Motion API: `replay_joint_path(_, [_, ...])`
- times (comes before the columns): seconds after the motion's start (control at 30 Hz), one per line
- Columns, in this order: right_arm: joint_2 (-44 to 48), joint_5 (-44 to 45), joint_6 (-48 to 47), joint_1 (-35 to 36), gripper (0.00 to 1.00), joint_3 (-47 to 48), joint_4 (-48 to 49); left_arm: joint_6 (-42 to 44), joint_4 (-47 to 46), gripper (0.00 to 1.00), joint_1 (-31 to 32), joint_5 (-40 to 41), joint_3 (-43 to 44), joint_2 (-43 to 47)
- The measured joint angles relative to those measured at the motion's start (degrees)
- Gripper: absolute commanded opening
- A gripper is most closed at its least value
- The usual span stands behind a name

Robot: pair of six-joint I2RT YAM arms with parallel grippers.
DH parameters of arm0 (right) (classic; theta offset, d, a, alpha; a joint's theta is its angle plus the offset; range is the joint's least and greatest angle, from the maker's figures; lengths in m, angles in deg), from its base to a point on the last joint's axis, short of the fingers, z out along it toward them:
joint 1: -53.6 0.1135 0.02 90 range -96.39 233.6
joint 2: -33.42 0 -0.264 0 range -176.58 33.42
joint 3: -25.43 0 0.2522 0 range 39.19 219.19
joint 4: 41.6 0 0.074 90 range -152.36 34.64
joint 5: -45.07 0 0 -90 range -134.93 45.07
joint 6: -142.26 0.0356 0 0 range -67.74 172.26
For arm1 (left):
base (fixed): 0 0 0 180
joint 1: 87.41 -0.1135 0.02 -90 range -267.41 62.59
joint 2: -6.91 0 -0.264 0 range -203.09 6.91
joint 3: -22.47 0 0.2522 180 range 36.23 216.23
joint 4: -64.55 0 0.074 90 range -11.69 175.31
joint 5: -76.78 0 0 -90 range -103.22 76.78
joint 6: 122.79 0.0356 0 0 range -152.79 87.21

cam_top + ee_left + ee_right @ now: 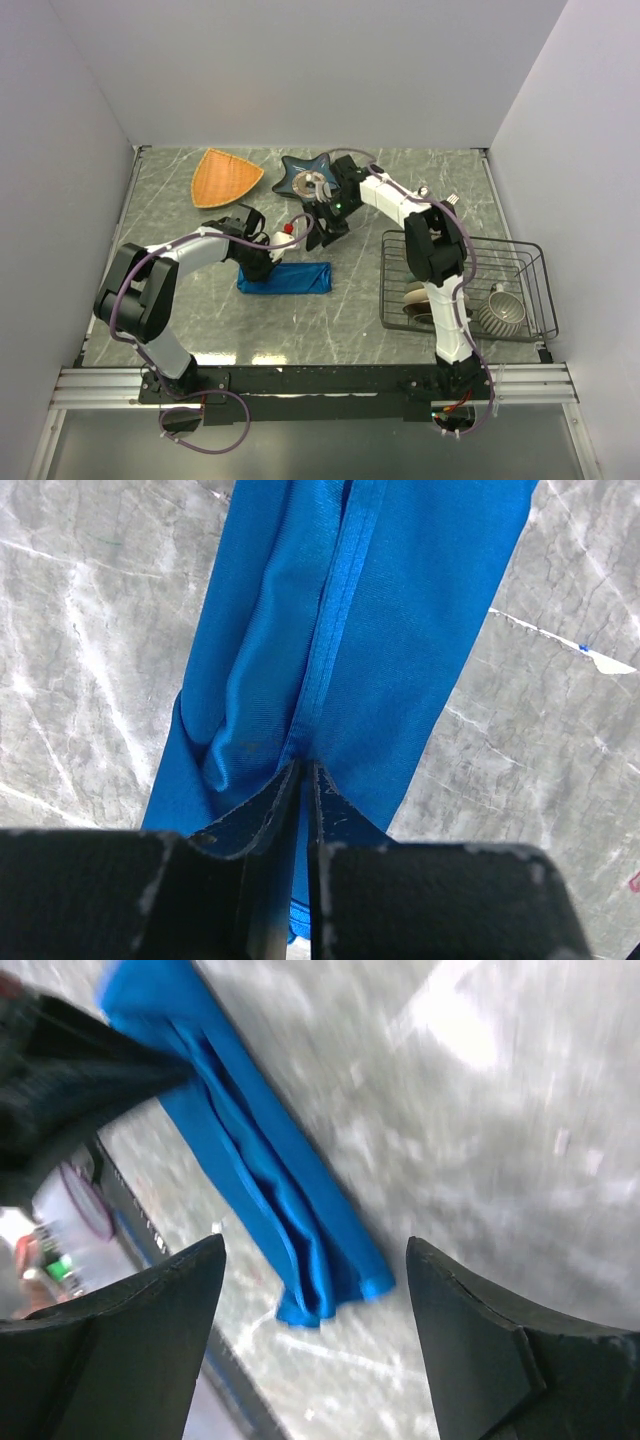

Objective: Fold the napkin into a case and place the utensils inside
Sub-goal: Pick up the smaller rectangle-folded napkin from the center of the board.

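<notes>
The folded blue case [292, 279] lies left-to-right mid-surface, the left jaws pinched nearly shut on cloth near its left end, the right jaws wide open, seemingly empty, just beyond its far edge.

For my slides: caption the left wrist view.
Close-up: left gripper pinching the seam of the folded blue napkin on the grey marbled table.

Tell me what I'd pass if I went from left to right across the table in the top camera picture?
orange triangular dish → dark star-shaped dish → wire rack. The blue cloth is left out because it sits under both dishes' span.
</notes>
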Motion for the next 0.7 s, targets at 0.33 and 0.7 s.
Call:
replay_joint_path(0.33, [-5.55, -0.79, -3.78, 4.15, 0.83, 6.29, 3.63, 2.56, -0.22, 0.15, 0.00, -0.46, -0.59, 0.39])
replay_joint_path(0.7, [-8.24, -3.08, -5.11, 8.17, 0.73, 6.93, 4.96, 4.44, -1.01, 0.16, -0.02, -0.87, -1.57, 1.18])
